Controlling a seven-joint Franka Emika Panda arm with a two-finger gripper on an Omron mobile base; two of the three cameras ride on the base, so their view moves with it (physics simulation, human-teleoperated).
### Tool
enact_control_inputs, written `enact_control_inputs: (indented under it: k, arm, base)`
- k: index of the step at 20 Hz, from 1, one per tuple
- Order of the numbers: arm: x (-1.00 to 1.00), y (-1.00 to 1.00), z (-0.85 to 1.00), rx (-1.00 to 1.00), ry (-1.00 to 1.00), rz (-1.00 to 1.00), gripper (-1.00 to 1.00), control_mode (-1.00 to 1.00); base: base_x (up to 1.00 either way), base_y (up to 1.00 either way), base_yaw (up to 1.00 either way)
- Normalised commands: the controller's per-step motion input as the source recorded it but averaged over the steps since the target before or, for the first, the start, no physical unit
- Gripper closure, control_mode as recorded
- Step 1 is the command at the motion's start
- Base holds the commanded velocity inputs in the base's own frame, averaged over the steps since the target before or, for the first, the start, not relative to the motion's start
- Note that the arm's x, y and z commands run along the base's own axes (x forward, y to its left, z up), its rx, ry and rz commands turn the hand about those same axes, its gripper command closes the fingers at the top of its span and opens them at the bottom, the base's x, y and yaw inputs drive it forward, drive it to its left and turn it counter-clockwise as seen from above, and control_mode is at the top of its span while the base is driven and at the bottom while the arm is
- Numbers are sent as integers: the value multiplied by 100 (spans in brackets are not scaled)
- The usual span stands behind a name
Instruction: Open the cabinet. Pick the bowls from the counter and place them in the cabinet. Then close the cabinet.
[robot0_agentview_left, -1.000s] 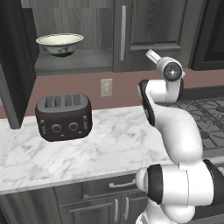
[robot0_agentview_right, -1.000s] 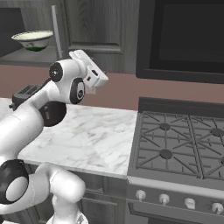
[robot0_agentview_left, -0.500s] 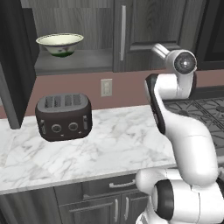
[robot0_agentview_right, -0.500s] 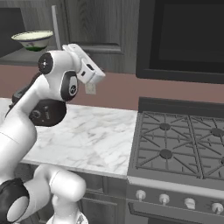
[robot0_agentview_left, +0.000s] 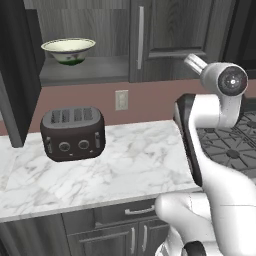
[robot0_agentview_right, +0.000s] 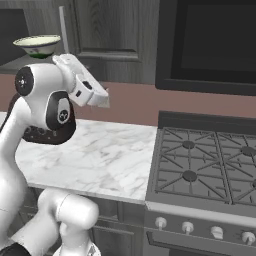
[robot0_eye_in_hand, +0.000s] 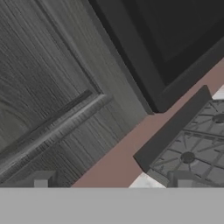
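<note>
Bowl (robot0_agentview_left: 68, 50) sits in the open cabinet (robot0_agentview_left: 165, 35), gripper (robot0_agentview_right: 98, 98) empty.

Bowl (robot0_agentview_left: 68, 50) in cabinet (robot0_agentview_left: 165, 35); toaster (robot0_agentview_left: 73, 132) on counter (robot0_agentview_left: 135, 160).

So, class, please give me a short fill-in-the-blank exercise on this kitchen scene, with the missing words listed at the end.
1. The bowl with the green mark sits inside the open ____.
2. The dark toaster stands on the white marble ____.
3. To the right of the counter lies a black gas ____.
4. The tool is raised above the counter with its jaws ____ and nothing between them.

Missing words: cabinet; counter; stove; open
</note>
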Motion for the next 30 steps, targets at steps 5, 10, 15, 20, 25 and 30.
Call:
enact_control_inputs:
  k: [5, 10, 15, 20, 25, 30]
  arm:
    - [-75, 16, 0, -5, -7, 1, -100, -100]
    - [-56, 11, 8, -6, 0, 6, -100, -100]
    - [-48, 40, 0, -9, 0, 5, -100, -100]
    - [-62, 18, 0, -2, 0, 6, -100, -100]
    - [-56, 54, 0, -11, 0, 2, -100, -100]
    - [-49, 55, 0, -12, 0, 0, -100, -100]
  base:
    - [0, 0, 0]
    - [0, 0, 0]
    - [0, 0, 0]
    - [0, 0, 0]
    - [0, 0, 0]
    - [0, 0, 0]
